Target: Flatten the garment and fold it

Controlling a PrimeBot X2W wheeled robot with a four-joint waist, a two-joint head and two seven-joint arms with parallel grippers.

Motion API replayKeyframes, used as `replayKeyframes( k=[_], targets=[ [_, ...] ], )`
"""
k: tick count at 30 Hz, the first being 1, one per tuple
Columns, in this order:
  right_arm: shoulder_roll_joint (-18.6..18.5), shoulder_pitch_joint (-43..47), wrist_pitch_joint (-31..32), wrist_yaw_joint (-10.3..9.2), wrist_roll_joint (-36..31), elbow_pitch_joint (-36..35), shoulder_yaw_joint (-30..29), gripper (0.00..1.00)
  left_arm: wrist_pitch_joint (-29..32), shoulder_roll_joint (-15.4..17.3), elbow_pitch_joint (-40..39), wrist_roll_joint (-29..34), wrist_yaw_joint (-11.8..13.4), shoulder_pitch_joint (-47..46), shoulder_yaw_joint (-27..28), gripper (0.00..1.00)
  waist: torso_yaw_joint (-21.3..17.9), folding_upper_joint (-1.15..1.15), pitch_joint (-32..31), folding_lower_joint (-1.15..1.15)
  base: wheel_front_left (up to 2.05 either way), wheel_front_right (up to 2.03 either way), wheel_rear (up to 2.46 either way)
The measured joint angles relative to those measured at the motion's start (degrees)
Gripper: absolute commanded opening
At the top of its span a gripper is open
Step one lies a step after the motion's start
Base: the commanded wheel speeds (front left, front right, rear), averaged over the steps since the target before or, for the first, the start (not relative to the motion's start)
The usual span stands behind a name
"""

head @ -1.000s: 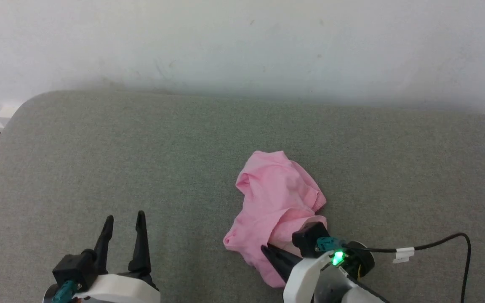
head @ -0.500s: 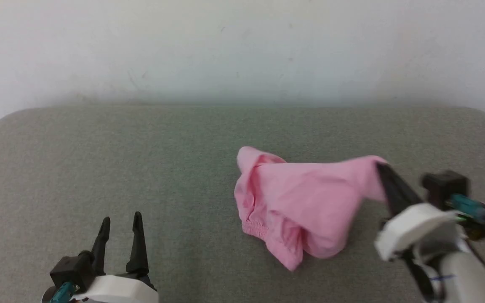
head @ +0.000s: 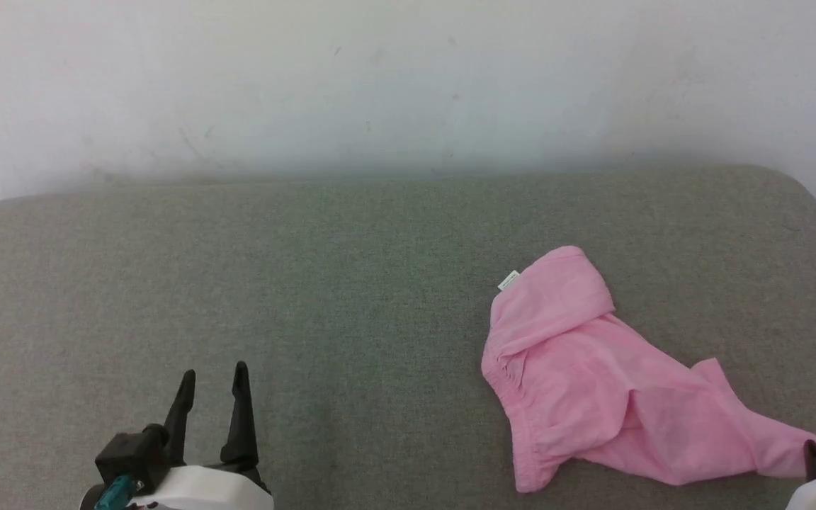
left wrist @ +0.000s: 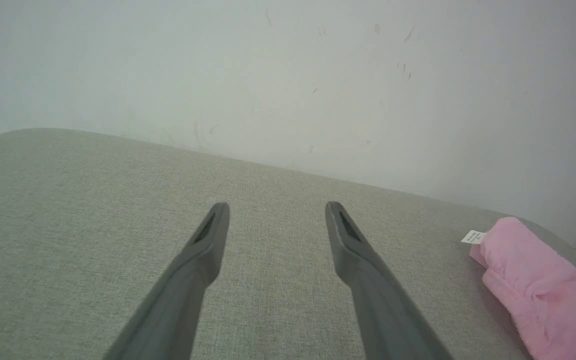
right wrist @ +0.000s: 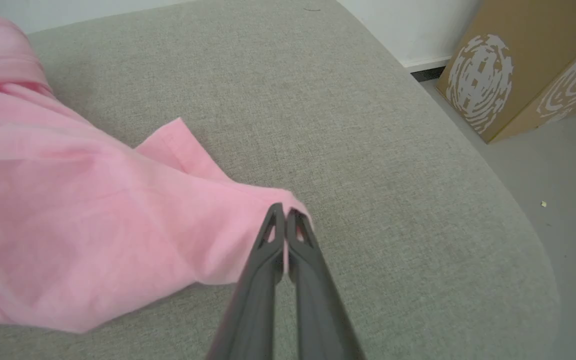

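Note:
The light-pink garment (head: pixel 592 375) lies stretched out on the grey cushioned surface (head: pixel 351 297), its gathered waistband at the left and a small white label at its far end. My right gripper (right wrist: pixel 284 214) is shut on a corner of the garment (right wrist: pixel 118 210), pulling it toward the surface's right front edge; in the head view it sits at the lower right corner (head: pixel 814 450). My left gripper (head: pixel 213 375) stands open at the lower left, well apart from the garment (left wrist: pixel 543 285), with nothing between its fingers (left wrist: pixel 208 240).
A pale wall (head: pixel 408 78) runs along the far side of the surface. The surface's rounded right edge (right wrist: pixel 513 210) drops to a grey floor, where a brown cardboard box (right wrist: pixel 523 65) stands.
My right gripper has dragged the garment to the right and toward me, stretching it out flatter. The head camera has also turned right. The left gripper has moved a little to the right.

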Motion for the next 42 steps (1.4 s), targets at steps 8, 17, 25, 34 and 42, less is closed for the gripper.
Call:
replayKeyframes(
  k=[8, 17, 25, 34, 42],
  targets=[
    [0.25, -0.04, -11.70, 0.00, -0.38, -2.64, 4.00, 1.00, 0.00, -0.12, 1.23, -0.02, -0.48, -0.02, 0.14, 1.00, -0.08, 0.00, 0.00, 0.00, 0.00, 0.00, 0.00],
    [0.19, 1.29, -12.91, 0.00, -1.80, -10.25, 10.46, 1.00, 0.00, -0.15, 1.72, 0.54, -0.35, -0.01, 0.27, 1.00, 0.09, 0.00, -1.52, 0.00, 0.00, 0.00, 0.00],
    [-4.05, 1.49, 2.82, 0.00, 4.81, -10.73, 28.97, 1.00, 0.00, -0.25, 2.26, 0.18, -0.35, -0.01, -0.07, 1.00, 0.58, 0.00, -0.92, 0.00, 0.00, 0.00, 0.00],
    [-11.70, -9.46, 17.11, 0.00, 14.12, -0.41, 42.21, 1.00, 0.00, -0.35, 2.99, -0.18, -0.36, -1.91, -1.81, 1.00, 1.93, 0.00, 0.40, 0.01, 0.00, 0.00, 0.00],
    [-12.35, -15.17, 22.91, -0.03, 19.73, 10.69, 47.63, 0.09, 0.00, -0.37, 4.15, -1.19, -0.35, -2.35, -2.83, 1.00, 3.48, 0.00, 0.87, 0.00, 0.00, 0.00, 0.00]
  ],
)
